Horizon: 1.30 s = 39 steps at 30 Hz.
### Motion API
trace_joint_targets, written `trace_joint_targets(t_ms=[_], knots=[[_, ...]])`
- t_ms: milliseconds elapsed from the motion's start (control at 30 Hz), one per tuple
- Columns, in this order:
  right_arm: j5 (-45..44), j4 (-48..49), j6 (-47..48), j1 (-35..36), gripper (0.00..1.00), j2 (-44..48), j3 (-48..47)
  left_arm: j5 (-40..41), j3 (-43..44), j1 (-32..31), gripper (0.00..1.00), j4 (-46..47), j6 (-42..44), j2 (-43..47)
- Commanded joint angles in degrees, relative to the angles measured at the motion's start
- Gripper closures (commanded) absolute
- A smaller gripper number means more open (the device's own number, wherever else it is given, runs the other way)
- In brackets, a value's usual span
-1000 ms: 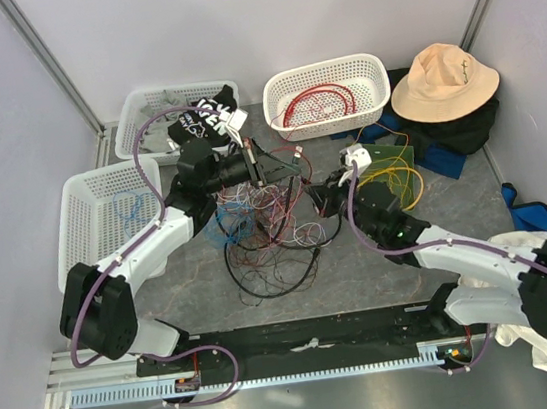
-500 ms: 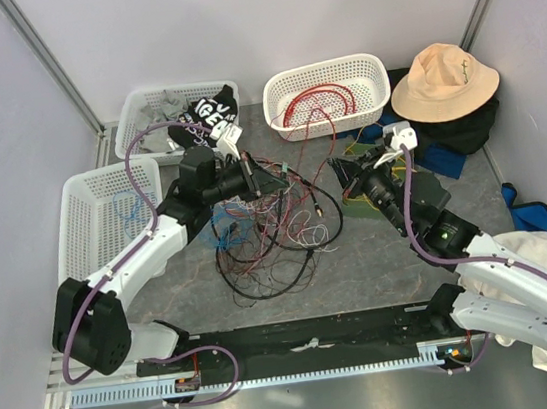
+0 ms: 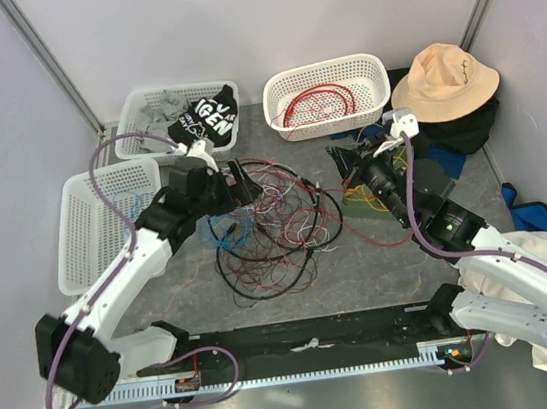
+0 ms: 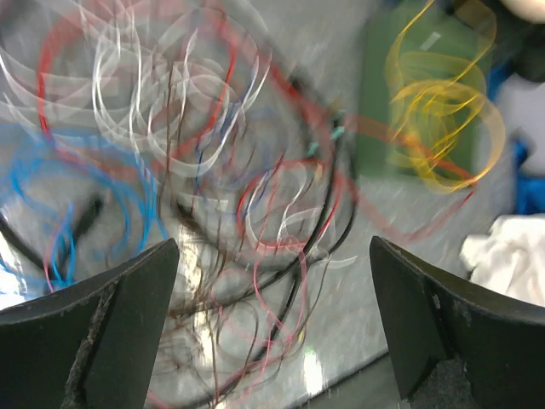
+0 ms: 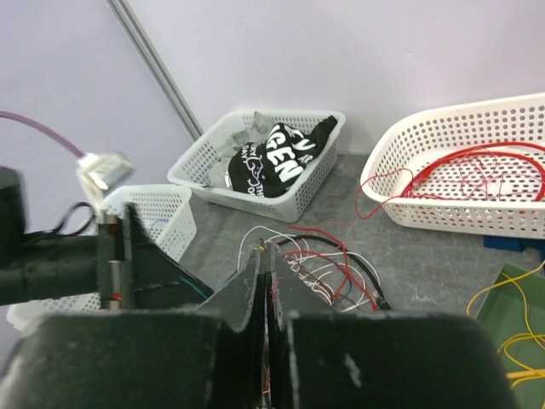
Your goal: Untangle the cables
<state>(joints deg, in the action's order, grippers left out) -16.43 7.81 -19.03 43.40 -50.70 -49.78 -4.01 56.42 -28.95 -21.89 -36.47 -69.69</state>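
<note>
L gripper [image 4: 271, 285]: your jaws stand wide apart, nothing between them, over the heap | R gripper [image 5: 266, 254]: shut tight, holding nothing, right of centre | cables [image 3: 272, 230]: tangled heap, centre of top view; 1 red coil [image 3: 317, 89] in upper-centre basket [image 3: 322, 65]

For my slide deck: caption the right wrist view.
Shut right hand poised before the tangled heap of thin multicoloured wires.

Three white baskets [image 3: 339, 123], one tan bucket hat [image 3: 442, 81], one tangled heap of cables [image 3: 272, 230], one red coil [image 3: 317, 90], one yellow coil [image 4: 434, 94], two robot arms [image 3: 126, 269].
</note>
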Motion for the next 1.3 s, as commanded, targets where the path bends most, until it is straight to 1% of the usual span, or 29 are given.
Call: trace_joint_targets(t_ms=[0,33,67,100,133,200,233,267,300,400,433,500,533,567,600,633,700,767,800,833,900,933,967,1067,1100,1133,1200,1267], knots=[[1.0,-1.1,0.0,0.2,1.0,-1.0,-5.3,1.3,-4.4,0.1,0.0,16.5,6.8,11.9],[1.4,-2.1,0.0,0.2,1.0,-1.2,-6.1,-3.7,-10.0,0.2,0.0,22.4,6.8,13.4],[1.4,-2.8,-0.2,0.2,1.0,-1.7,-7.4,-6.0,-12.3,0.2,0.0,27.9,6.6,15.0],[1.4,-3.5,-0.2,0.2,1.0,-1.8,-8.0,-8.3,-14.0,0.2,0.0,35.5,6.5,15.1],[0.6,-4.8,-0.3,0.3,1.0,-1.8,-8.1,-11.9,-15.8,0.0,0.0,37.8,6.5,14.8],[-0.4,-6.2,-0.9,0.2,1.0,-1.3,-7.6,-14.7,-14.7,-0.2,0.0,38.9,6.3,11.9],[-0.9,-7.5,-1.1,0.2,0.96,-1.2,-7.1,-17.8,-14.2,-0.8,0.0,38.9,6.6,10.6],[-2.4,-7.7,-1.6,0.2,0.9,-0.4,-5.4,-18.7,-13.6,-1.3,0.0,38.7,6.9,9.3],[-2.6,-7.6,-2.6,0.2,0.79,0.4,-4.3,-19.2,-12.4,-2.1,0.0,38.2,7.5,6.9],[-3.9,-7.7,-3.9,0.1,0.63,3.0,-0.2,-16.8,-11.3,-7.4,0.0,38.5,8.3,3.0],[-4.5,-7.6,-4.1,0.3,0.61,3.5,0.5,-15.3,-11.1,-10.6,0.0,40.3,8.3,0.2],[-5.0,-7.6,-4.3,0.2,0.58,4.9,1.8,-15.8,-10.8,-13.8,0.0,43.5,8.4,-3.2],[-5.2,-9.6,-4.1,0.2,0.58,5.3,2.0,-15.3,-10.4,-17.7,0.0,44.6,9.5,-6.3],[-5.5,-10.4,-4.1,0.2,0.58,6.0,2.0,-15.2,-9.8,-19.5,0.0,44.5,11.1,-7.8],[-5.9,-11.0,-3.9,0.2,0.58,6.4,2.0,-15.2,-8.5,-21.1,0.0,44.1,14.5,-9.2],[-6.2,-12.1,-3.5,0.2,0.58,6.7,1.9,-15.1,-8.0,-24.2,0.0,43.5,16.5,-10.9],[-6.6,-13.1,-3.0,0.2,0.58,8.2,1.8,-14.7,-6.2,-26.8,0.0,40.5,21.6,-15.2],[-7.4,-14.1,-2.6,0.2,0.58,9.7,2.0,-12.8,-5.4,-29.7,0.0,38.9,23.8,-18.5],[-7.7,-14.2,-2.6,0.2,0.57,10.3,2.1,-11.8,-5.0,-30.4,0.0,38.9,24.6,-19.3],[-8.0,-14.5,-2.5,0.1,0.57,10.5,2.3,-8.8,-4.9,-31.0,0.0,38.9,24.2,-20.0],[-8.4,-14.7,-2.5,0.2,0.57,11.5,3.1,-5.4,-4.9,-31.0,0.0,40.7,21.7,-21.3],[-8.8,-14.7,-2.5,0.2,0.57,11.7,3.5,-1.3,-5.0,-31.0,0.0,41.2,21.3,-21.6],[-9.1,-14.8,-2.4,0.2,0.57,12.0,4.2,0.7,-4.8,-30.8,0.0,41.7,20.9,-21.7],[-9.2,-15.0,-2.9,0.2,0.57,12.6,5.0,7.0,-1.5,-29.9,0.0,41.2,20.7,-24.2],[-9.1,-15.0,-3.2,0.2,0.57,12.7,5.3,8.1,1.6,-29.4,0.0,40.5,20.7,-26.5],[-9.1,-15.2,-3.3,0.2,0.57,12.9,5.5,10.9,3.3,-28.5,0.0,38.2,20.5,-27.8],[-8.9,-15.2,-3.6,0.2,0.57,13.3,6.0,12.4,8.2,-27.1,0.0,35.6,17.6,-30.3],[-8.8,-15.5,-3.6,0.2,0.57,13.5,6.5,11.6,10.3,-24.2,0.0,34.4,14.0,-33.1]])
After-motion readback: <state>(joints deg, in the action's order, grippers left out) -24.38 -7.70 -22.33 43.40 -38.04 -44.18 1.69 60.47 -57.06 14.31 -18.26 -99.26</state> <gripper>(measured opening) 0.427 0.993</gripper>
